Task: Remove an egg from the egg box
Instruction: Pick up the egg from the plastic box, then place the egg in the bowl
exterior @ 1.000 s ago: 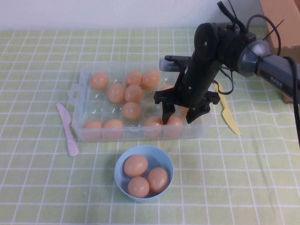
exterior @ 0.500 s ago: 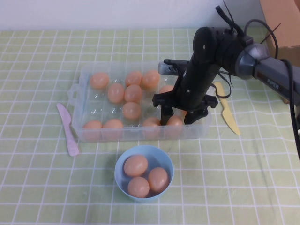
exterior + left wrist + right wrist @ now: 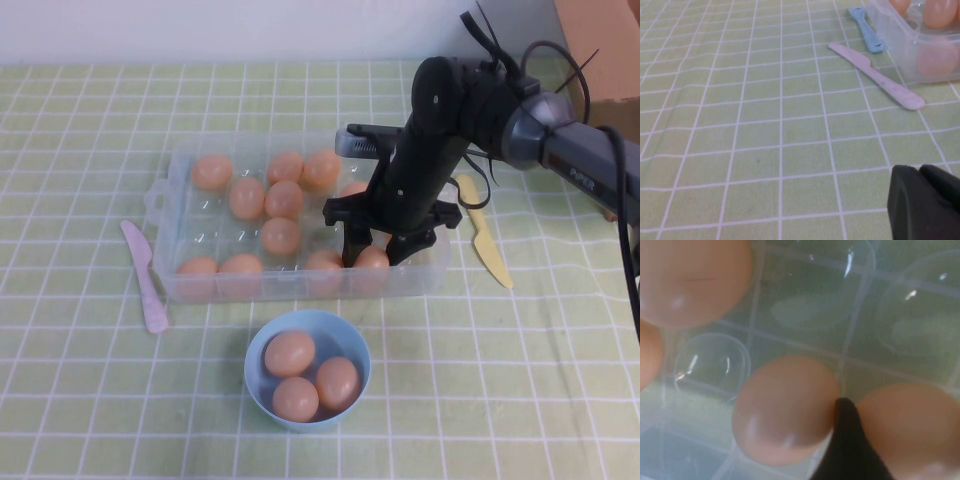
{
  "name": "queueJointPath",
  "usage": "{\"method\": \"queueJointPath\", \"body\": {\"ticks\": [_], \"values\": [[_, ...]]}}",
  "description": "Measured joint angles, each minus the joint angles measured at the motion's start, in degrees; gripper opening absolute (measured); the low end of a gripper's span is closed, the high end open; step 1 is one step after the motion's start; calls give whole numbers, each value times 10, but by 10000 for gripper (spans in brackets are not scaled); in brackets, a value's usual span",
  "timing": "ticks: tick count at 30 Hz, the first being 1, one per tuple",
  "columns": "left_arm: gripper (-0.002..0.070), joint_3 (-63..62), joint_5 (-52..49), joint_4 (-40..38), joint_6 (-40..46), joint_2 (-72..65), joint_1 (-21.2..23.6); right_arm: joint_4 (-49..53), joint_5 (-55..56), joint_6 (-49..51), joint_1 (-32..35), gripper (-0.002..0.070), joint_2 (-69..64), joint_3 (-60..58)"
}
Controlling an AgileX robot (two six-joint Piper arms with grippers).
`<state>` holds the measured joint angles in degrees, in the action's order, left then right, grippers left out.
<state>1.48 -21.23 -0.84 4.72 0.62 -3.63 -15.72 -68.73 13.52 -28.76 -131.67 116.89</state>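
Observation:
The clear plastic egg box (image 3: pixel 178 178) sits mid-table and holds several peach-orange eggs. My right gripper (image 3: pixel 375 250) reaches down into its front right corner, open, with one finger on each side of an egg (image 3: pixel 372 258) in the front row. In the right wrist view one black finger (image 3: pixel 846 440) stands in the gap between that egg (image 3: pixel 910 430) and its neighbour (image 3: pixel 785 410); the other finger is out of view. My left gripper (image 3: pixel 925 200) is shut and empty, low over the tablecloth to the left of the box, out of the high view.
A light-blue bowl (image 3: pixel 258 350) with three eggs stands in front of the box. A pink knife (image 3: pixel 145 275) lies left of the box and a yellow knife (image 3: pixel 485 245) right of it. A brown cardboard box (image 3: pixel 600 40) is at the back right. The box's latch sticks out from its left side.
My right gripper has barely moved, and its fingers still straddle the front-row egg. The eggs have not moved.

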Motion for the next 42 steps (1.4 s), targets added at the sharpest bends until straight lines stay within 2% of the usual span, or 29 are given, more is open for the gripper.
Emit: {"method": "queueJointPath", "body": {"ticks": [6, 20, 28, 35, 42], "values": [[-4, 0, 0, 0, 0, 0, 0, 0, 0, 0, 0, 380, 0, 0], [-4, 0, 0, 0, 0, 0, 0, 6, -13, -2, 0, 378, 8, 15], [-4, 0, 0, 0, 0, 0, 0, 22, -18, -2, 0, 377, 42, 68], [-4, 0, 0, 0, 0, 0, 0, 27, -21, -15, -5, 376, 100, 69], [-4, 0, 0, 0, 0, 0, 0, 29, -21, -28, -30, 375, 198, -14]]}}
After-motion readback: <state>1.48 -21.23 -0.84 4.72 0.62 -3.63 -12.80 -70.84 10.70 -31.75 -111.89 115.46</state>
